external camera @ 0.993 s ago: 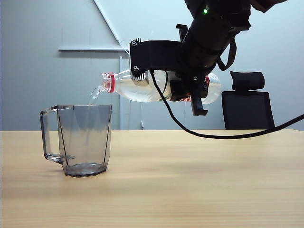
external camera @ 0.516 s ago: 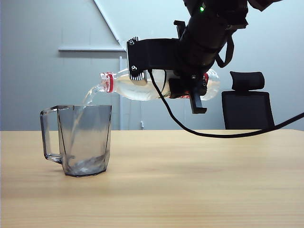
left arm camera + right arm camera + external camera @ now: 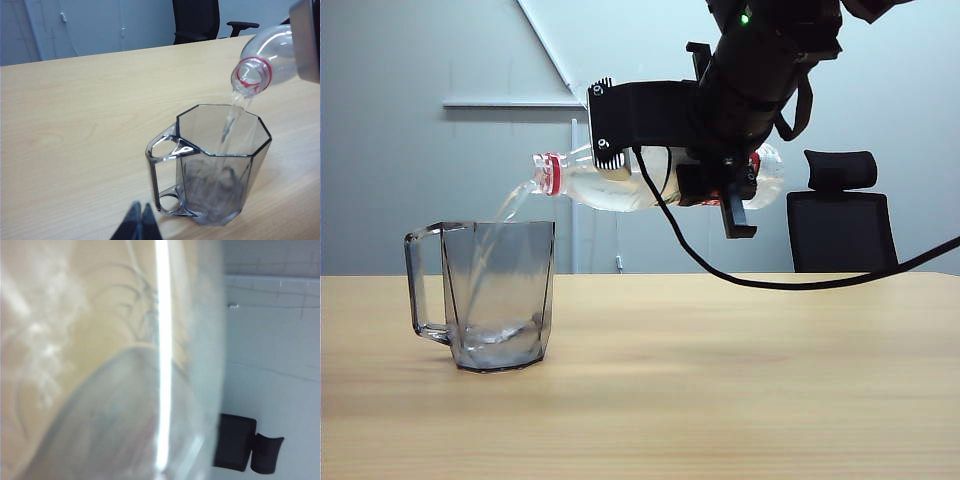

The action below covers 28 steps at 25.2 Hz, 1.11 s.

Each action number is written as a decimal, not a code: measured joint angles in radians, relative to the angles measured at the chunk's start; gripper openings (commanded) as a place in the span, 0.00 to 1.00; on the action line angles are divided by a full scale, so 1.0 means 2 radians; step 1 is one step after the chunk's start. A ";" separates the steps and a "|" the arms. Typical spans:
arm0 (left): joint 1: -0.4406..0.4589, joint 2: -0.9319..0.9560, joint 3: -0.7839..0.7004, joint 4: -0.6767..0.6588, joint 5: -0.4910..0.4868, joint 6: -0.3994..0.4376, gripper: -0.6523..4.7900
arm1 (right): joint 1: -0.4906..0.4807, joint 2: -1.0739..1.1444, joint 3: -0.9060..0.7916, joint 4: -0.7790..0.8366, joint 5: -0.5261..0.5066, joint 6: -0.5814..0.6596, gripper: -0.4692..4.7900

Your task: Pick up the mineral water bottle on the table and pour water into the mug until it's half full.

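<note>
A: Where is the bottle (image 3: 620,185) now?

B: In the air, above and to the right of the mug (image 3: 498,295) in the exterior view. The right tool (image 3: 705,185) is clamped round its label end. It lies almost level, mouth a little low and over the mug's open top.

A: Why so flat?

B: I judge it keeps the stream thin. The water (image 3: 500,225) leaves the red-ringed neck in a narrow arc and lands inside the rim. A steeper tilt would likely gush and splash over the edge.

A: How full is the mug?

B: Only a shallow pool at the bottom, well short of half. Pouring has to go on, by my reading.

A: And the mug's placement?

B: It stands upright on the worktop (image 3: 740,380) with the handle turned away from the bottle, so the near rim is free for the stream.

A: The left tool (image 3: 140,225)?

B: It shows only in its own wrist view, as two dark tips pressed together, empty, just beside the mug's base. It holds nothing and seems merely parked, watching.

A: Any writing to read?

B: No. The label is mostly hidden behind the right tool; only a bit of red shows. The right wrist view is a blur of clear plastic.
</note>
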State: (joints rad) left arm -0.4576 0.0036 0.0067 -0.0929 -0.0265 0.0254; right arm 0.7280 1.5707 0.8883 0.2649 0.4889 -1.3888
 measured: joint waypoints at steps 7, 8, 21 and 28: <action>0.000 0.000 0.000 0.000 0.000 0.000 0.12 | 0.000 0.000 0.000 0.003 0.004 -0.003 0.37; 0.000 0.000 0.000 0.000 0.000 0.000 0.12 | 0.000 0.000 0.000 0.003 0.004 -0.003 0.37; 0.000 0.000 0.000 0.000 0.000 0.000 0.12 | 0.000 0.000 0.000 0.003 0.006 -0.003 0.37; 0.000 0.000 0.000 0.000 0.000 0.000 0.12 | 0.000 0.000 0.000 0.003 0.004 0.006 0.37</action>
State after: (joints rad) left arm -0.4576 0.0040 0.0067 -0.0925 -0.0265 0.0254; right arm 0.7288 1.5707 0.8883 0.2710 0.4961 -1.3773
